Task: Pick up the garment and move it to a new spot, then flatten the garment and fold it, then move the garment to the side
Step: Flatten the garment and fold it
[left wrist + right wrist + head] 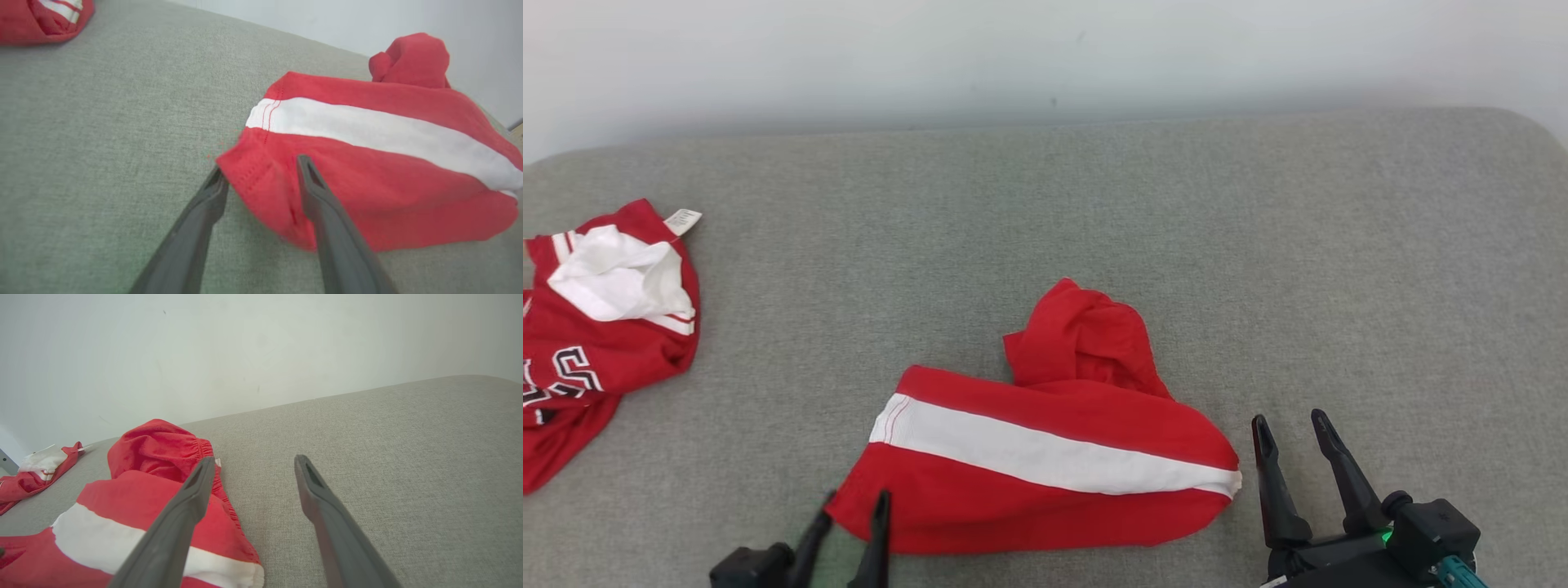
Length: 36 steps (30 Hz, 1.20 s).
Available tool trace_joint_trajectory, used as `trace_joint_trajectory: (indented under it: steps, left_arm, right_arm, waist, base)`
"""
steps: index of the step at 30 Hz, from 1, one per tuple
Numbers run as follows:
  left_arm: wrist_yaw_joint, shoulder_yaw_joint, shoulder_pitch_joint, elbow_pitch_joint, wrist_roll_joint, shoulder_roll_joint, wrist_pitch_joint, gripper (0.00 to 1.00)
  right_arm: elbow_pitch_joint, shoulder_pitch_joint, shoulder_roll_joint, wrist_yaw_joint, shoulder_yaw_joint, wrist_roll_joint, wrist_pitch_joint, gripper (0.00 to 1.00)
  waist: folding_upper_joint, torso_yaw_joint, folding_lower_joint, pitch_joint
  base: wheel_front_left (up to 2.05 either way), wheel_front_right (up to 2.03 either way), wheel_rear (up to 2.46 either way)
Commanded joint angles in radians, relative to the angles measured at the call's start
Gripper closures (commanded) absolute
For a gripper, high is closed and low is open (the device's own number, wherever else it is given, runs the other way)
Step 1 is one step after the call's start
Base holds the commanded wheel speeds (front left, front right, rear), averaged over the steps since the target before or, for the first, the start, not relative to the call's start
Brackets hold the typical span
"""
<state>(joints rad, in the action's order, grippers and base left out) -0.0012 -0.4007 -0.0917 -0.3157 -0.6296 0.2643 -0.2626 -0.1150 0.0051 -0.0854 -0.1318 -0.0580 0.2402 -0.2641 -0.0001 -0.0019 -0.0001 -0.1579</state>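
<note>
Two garments lie on the grey upholstered surface (1258, 245). We take ours to be the red jersey garment with a broad white stripe (1029, 506), which sits at 6 o'clock in the head view, close to the near edge. A second crumpled red garment with white lining and lettering (605, 343) sits well apart at 9 o'clock.

We judge the striped garment to be light, soft and limp. It should sag and drape when lifted rather than hold its shape, and it is neither fragile nor slippery. The stitched hem corner (245, 171) at its 7 o'clock and the gathered elastic waistband (202, 447) look like the firmest places to pinch. A shallow pinch elsewhere could catch only the top layer.

The left jaws are released and straddle that hem corner. One dark finger (322, 204) lies over the cloth and the other just beside it, so nothing is gripped. The right jaws are spread wide and empty, their fingers (1343, 469) just beside the garment's 4 o'clock end.

The bunched mound at the garment's 12 o'clock hides how the cloth is folded, and we cannot count the layers underneath. The left wrist view is blurred near the hem. The head view cuts off the left jaws at its bottom edge and the second garment at its left edge.
</note>
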Motion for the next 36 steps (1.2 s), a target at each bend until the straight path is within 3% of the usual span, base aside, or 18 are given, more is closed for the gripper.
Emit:
trace_joint_trajectory:
  steps: [1,9,14,22,36]
  left_arm:
    - [-0.005,0.017,0.003,0.007,0.018,-0.004,-0.003,0.0]
    - [-0.016,0.167,0.029,0.105,0.138,-0.026,-0.003,0.0]
    - [-0.054,0.206,0.008,0.09,0.177,-0.025,-0.003,0.0]
    - [-0.111,0.146,-0.113,-0.026,0.17,-0.001,0.041,0.0]
    - [-0.13,0.046,-0.247,-0.252,0.14,0.046,0.158,0.0]
  right_arm:
    - [-0.001,0.009,-0.003,0.002,0.0,-0.002,0.0,0.0]
    - [-0.02,0.035,-0.007,0.002,0.011,0.008,0.0,0.0]
    - [-0.056,0.061,-0.02,0.002,0.007,0.016,0.0,0.0]
    - [-0.073,0.038,-0.022,0.002,0.0,0.025,0.0,0.0]
    - [-0.084,0.016,-0.011,0.002,0.0,0.028,0.0,0.0]
  waist:
    - [0.0001,0.012,0.0001,0.012]
    - [0.0001,-0.001,0.0001,0.034]
    - [0.0001,-0.012,0.0001,0.035]
    - [0.0001,-0.051,0.0001,0.011]
    - [0.0001,-0.118,0.0001,-0.012]
  base:
    - [0.0,0.0,0.0]
    - [0.0,0.0,0.0]
    - [0.0,0.0,0.0]
    - [0.0,0.0,0.0]
    - [0.0,0.0,0.0]
